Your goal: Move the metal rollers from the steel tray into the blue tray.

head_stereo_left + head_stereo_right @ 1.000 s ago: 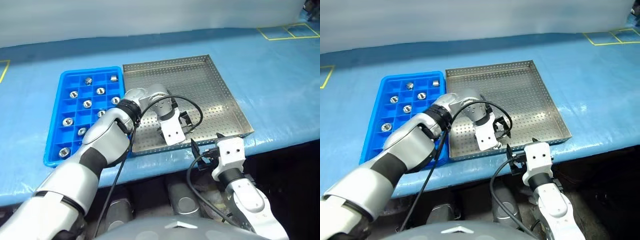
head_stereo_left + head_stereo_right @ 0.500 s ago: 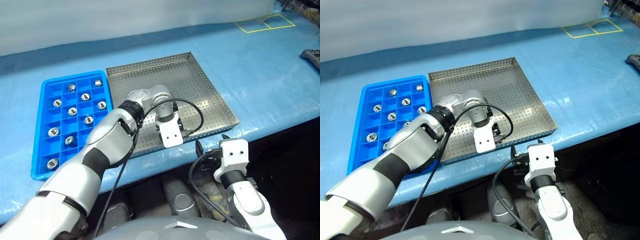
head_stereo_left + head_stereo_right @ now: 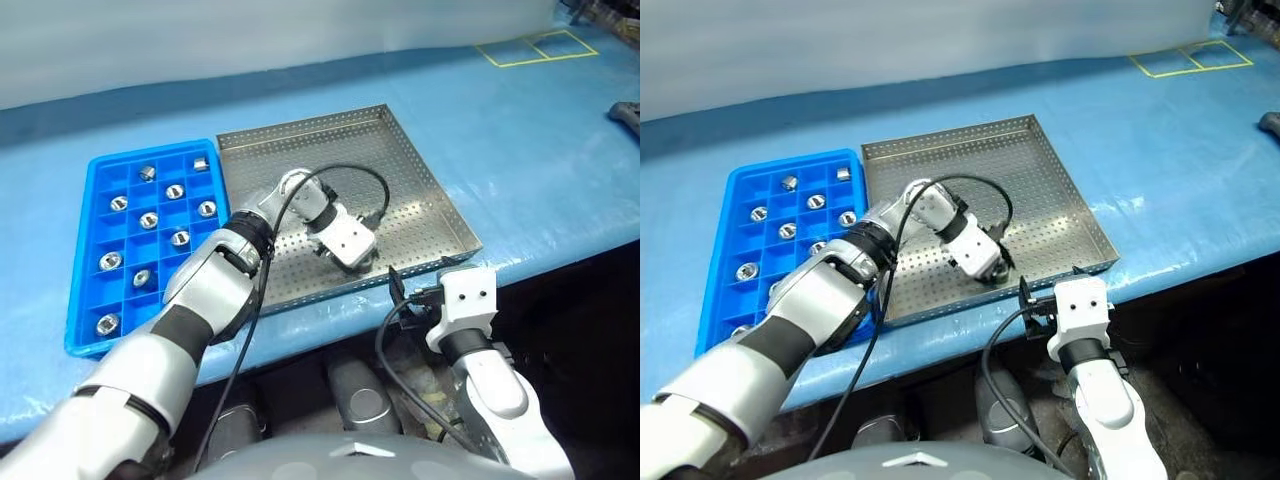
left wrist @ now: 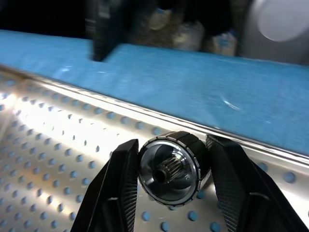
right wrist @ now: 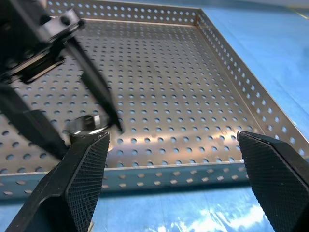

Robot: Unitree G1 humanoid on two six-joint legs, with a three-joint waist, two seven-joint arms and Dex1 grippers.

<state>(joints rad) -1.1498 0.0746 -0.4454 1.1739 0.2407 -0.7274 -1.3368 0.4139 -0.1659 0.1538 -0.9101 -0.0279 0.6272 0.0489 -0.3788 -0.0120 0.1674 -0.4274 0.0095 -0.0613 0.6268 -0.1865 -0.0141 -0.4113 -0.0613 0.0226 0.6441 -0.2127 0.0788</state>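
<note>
Pick step: left jaws (image 4: 169, 166) closed on a metal roller (image 4: 170, 168) just above the steel tray (image 3: 430, 185) floor by its near rim; right jaws (image 5: 169, 179) wide open, empty, off the bench edge; next needs a lift and carry to a free cell in the blue tray (image 3: 85, 250), which holds other rollers.

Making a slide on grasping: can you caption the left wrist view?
Left gripper closed on a metal roller near the steel tray's front rim.
</note>
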